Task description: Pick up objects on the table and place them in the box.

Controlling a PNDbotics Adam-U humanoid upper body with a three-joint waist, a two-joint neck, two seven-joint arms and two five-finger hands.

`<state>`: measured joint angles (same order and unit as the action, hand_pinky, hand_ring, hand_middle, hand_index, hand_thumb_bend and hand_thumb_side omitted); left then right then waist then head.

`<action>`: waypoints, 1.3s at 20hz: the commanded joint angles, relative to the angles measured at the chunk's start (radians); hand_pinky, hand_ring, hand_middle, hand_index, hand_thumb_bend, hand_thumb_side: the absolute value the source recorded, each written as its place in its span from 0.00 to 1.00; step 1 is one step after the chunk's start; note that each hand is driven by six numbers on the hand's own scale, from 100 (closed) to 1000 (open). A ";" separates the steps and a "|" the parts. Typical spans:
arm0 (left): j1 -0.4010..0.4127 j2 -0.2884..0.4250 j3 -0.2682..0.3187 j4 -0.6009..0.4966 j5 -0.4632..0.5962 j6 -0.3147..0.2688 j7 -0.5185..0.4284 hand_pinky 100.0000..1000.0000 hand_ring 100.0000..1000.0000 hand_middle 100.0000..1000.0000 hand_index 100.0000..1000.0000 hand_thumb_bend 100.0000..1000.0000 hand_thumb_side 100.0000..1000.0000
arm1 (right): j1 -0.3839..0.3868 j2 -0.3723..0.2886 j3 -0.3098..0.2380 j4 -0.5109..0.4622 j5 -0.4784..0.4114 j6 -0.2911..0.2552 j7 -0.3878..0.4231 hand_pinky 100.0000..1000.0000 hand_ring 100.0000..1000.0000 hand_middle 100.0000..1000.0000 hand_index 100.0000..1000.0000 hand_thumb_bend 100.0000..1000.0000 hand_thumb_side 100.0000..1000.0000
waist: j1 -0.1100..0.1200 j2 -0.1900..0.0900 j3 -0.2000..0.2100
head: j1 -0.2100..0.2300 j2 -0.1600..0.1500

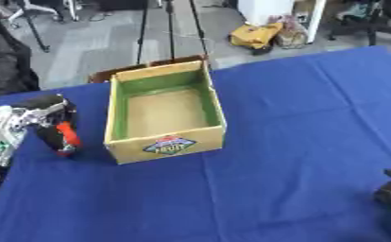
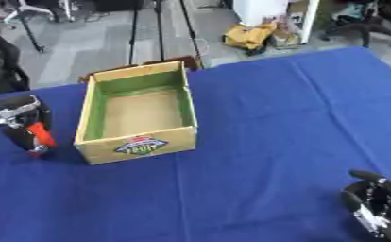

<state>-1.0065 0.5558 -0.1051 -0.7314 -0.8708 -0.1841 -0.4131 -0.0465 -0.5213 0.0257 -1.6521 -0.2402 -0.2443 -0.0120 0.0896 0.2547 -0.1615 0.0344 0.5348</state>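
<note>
Closest to me, the robot's right hand (image 2: 372,202) rests idle at the lower right corner of the blue cloth-covered table (image 1: 298,142), its black fingers loosely curled around nothing. Further in on the left, the left hand (image 1: 33,118) has its fingers wrapped round a small red object (image 1: 63,137), held just left of the open yellow cardboard box with the green inner walls (image 1: 165,142). The box looks empty. I reckon the risk is the near wall: if the hand swings across too low, the dangling red object could catch the rim and shove or tip the box.
</note>
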 commanded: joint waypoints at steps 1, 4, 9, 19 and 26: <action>-0.046 0.053 0.009 -0.051 0.025 0.001 -0.022 0.00 0.08 0.05 0.24 0.54 0.00 | -0.001 -0.015 -0.010 -0.008 -0.004 -0.004 0.001 0.77 0.53 0.51 0.79 0.50 0.40 | -0.008 -0.025 0.003 | -0.003 0.001; -0.081 0.068 0.012 -0.088 0.062 0.003 -0.059 0.00 0.08 0.05 0.24 0.55 0.00 | 0.003 -0.016 -0.011 -0.006 -0.005 -0.004 0.001 0.77 0.53 0.51 0.79 0.50 0.40 | -0.007 -0.032 0.007 | -0.005 0.002; -0.128 0.078 -0.001 -0.143 0.114 0.001 -0.088 0.00 0.08 0.05 0.24 0.57 0.00 | 0.006 -0.020 -0.012 -0.004 -0.009 -0.003 0.004 0.77 0.53 0.51 0.79 0.50 0.40 | -0.002 -0.044 0.009 | -0.007 0.002; -0.180 -0.016 -0.028 -0.178 0.143 -0.011 -0.104 0.00 0.08 0.05 0.24 0.56 0.00 | -0.004 -0.023 -0.004 -0.002 -0.017 -0.001 0.016 0.77 0.53 0.51 0.79 0.50 0.40 | 0.009 -0.053 -0.026 | 0.009 -0.006; -0.171 -0.100 -0.023 -0.160 0.100 -0.007 -0.102 0.00 0.08 0.06 0.25 0.53 0.00 | -0.020 -0.021 0.006 -0.002 -0.014 0.002 0.024 0.77 0.53 0.51 0.79 0.50 0.40 | 0.019 -0.037 -0.063 | 0.028 -0.008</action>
<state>-1.1593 0.4482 -0.1368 -0.8839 -0.7599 -0.1935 -0.5159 -0.0560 -0.5216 0.0333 -1.6456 -0.2482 -0.2398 0.0070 0.1164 0.2337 -0.2257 0.0560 0.5347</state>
